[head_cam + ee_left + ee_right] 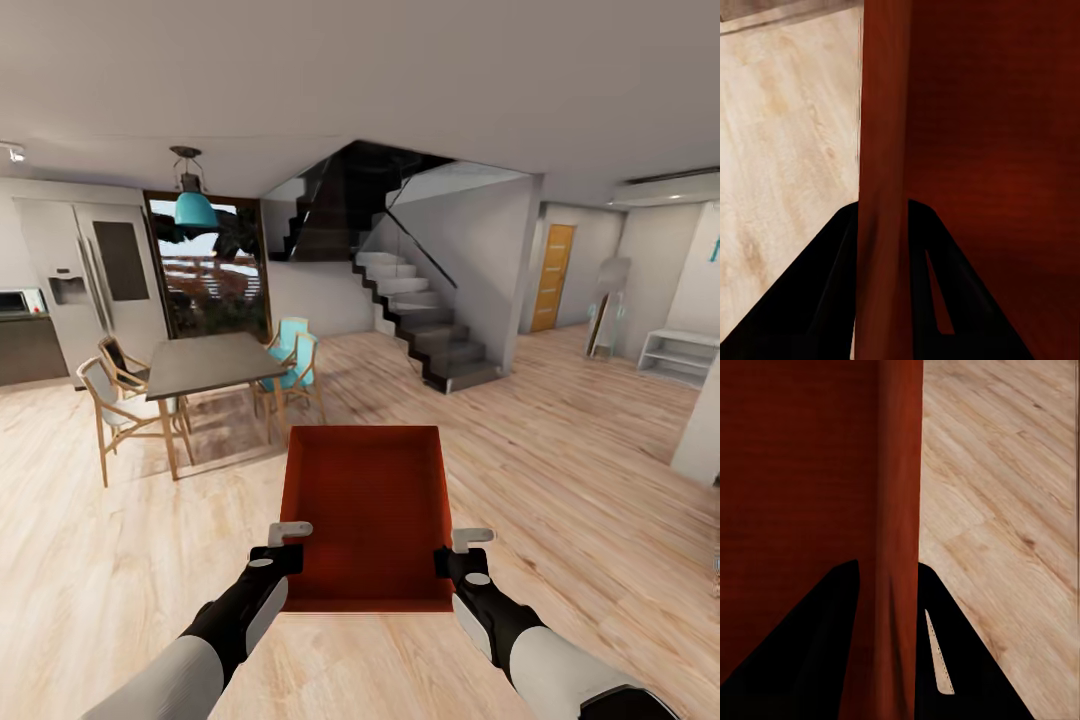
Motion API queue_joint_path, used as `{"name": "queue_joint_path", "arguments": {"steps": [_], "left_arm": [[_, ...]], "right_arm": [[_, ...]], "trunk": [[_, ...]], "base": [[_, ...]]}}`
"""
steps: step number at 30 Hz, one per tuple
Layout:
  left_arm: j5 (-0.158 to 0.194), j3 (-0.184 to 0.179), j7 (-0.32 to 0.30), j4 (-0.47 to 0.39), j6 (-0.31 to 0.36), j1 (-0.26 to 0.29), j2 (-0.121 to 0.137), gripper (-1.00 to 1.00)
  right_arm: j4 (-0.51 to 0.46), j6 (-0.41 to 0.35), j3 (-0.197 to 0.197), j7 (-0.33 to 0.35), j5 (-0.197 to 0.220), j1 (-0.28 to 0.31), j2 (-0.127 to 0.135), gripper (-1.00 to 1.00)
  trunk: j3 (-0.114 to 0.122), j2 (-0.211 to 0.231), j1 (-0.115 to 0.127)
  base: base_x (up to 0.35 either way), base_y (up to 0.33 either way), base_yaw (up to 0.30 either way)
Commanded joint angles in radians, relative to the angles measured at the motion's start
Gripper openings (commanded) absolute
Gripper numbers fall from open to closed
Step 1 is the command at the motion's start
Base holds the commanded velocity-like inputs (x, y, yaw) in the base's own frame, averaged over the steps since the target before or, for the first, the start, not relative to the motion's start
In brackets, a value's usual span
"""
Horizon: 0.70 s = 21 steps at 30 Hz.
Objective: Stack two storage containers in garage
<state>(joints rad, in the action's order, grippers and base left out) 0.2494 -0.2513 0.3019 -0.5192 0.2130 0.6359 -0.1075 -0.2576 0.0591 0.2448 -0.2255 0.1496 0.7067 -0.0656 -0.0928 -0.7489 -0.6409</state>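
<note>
One orange-red storage container (pixel 365 515) hangs level in front of me above light wood plank flooring, open side up and empty. My left gripper (pixel 285 552) is shut on its left wall, my right gripper (pixel 448 558) on its right wall. In the left wrist view the black fingers (pixel 832 292) straddle the container's wall (pixel 881 150). The right wrist view shows the same: dark fingers (pixel 817 652) on either side of the wall (pixel 898 495). The garage and its concrete floor are out of view.
A dining table (pixel 210 365) with several chairs stands ahead left, before a glass door (pixel 205 265) and a fridge (pixel 95 275). A dark staircase (pixel 420 320) rises ahead. An orange door (pixel 552 278) and a white low shelf (pixel 680 357) lie far right. Plank flooring (pixel 560 450) stretches between.
</note>
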Motion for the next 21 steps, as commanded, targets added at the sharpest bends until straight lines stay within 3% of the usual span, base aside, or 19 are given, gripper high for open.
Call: {"name": "queue_joint_path", "arguments": {"steps": [1,11,21], "left_arm": [[0.040,0.014,0.016,-0.022,-0.033,0.001,0.000,-1.00],[0.040,0.014,0.016,-0.022,-0.033,0.001,0.000,-1.00],[0.040,0.014,0.017,-0.022,-0.033,0.001,0.000,-1.00]], "right_arm": [[0.003,0.008,-0.019,-0.001,0.015,0.000,-0.020,-1.00],[0.003,0.008,-0.019,-0.002,0.015,0.000,-0.020,-1.00],[0.003,0.009,-0.020,-0.002,0.016,0.000,-0.020,-1.00]], "trunk": [[-0.002,-0.001,-0.001],[-0.002,-0.001,-0.001],[-0.002,-0.001,-0.001]], "base": [[0.323,0.000,-0.246],[0.323,0.000,-0.250],[0.323,0.000,-0.029]]}}
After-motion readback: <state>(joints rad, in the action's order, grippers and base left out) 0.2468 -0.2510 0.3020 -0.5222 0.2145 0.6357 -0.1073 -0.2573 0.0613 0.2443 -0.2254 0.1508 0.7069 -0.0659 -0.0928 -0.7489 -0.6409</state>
